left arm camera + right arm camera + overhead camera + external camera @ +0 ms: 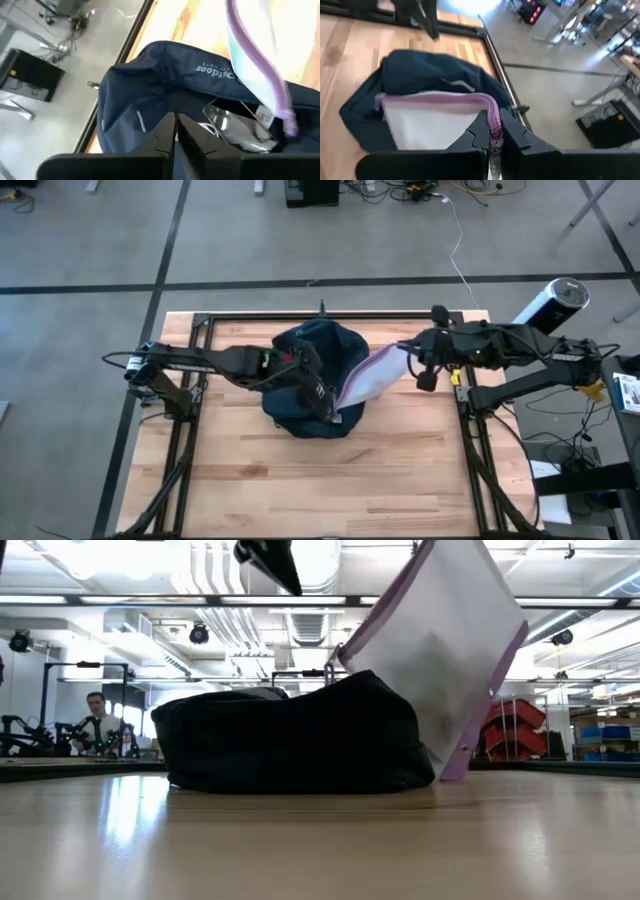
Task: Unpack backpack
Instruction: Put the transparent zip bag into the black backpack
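Dark navy backpack slumped in the middle of the wooden table, toward the far edge, mouth gaping. Right gripper clamped on the purple edge of a clear zip pouch, lifted and tilted. Lower corner of the pouch still tucked in beside the bag's opening. From table height, pouch leaning up and away over the bag, purple trim running down to the tabletop. Left gripper over the open bag, fingers pinched nearly together, well above the fabric of the rim; no cloth is caught between them. White logo lettering on the near flap. Inside the bag, something shiny and plastic-wrapped, with a barcode tag beside it. Beyond the table, a person seated among other equipment.
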Controlling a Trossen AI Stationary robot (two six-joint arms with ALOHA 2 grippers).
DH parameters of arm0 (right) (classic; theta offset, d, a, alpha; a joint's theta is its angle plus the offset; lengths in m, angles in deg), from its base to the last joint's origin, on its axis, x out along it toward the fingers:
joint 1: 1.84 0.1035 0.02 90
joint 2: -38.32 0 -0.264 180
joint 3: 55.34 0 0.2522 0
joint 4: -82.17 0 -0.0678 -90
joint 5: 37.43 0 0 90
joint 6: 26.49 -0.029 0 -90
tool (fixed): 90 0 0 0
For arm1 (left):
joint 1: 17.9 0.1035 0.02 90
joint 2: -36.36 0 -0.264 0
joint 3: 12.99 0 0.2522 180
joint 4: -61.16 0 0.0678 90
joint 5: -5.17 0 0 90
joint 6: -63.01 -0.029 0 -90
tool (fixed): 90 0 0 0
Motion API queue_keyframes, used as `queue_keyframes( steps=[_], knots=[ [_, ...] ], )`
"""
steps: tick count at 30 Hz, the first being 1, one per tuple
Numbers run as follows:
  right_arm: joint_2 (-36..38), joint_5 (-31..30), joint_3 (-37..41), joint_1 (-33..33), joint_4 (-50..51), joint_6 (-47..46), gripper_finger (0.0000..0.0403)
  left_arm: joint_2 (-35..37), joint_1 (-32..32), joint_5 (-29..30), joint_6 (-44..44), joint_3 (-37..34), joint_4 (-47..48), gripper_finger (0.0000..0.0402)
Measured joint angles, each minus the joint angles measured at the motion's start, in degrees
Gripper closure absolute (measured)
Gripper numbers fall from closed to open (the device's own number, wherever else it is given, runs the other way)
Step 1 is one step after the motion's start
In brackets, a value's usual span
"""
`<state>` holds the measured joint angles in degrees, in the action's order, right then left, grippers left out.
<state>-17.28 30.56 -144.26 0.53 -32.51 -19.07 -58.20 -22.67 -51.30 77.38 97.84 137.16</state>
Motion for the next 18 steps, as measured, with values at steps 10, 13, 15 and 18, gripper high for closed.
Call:
queue_keyframes(
  steps=[10,13,15,18],
  knots=[
    [-3.87,15.62,0.78,0.02,-1.33,-2.52,0.0403,-0.12,-1.15,-7.74,11.63,-12.26,0.42,0.0248],
    [-6.34,16.53,0.83,-0.01,-1.09,-2.33,0.0403,-0.35,-1.87,-14.04,9.23,-17.4,-6.8,0.0209],
    [-7.87,16.55,0.83,0.0,-0.85,-2.34,0.0403,-0.39,-2.55,-18.15,8.7,-19.87,-7.53,0.0188],
    [-10.14,16.58,0.83,0.0,-0.17,-1.94,0.0403,-0.35,-4.4,-20.24,8.13,-21.31,-7.73,0.0167]
  ],
)
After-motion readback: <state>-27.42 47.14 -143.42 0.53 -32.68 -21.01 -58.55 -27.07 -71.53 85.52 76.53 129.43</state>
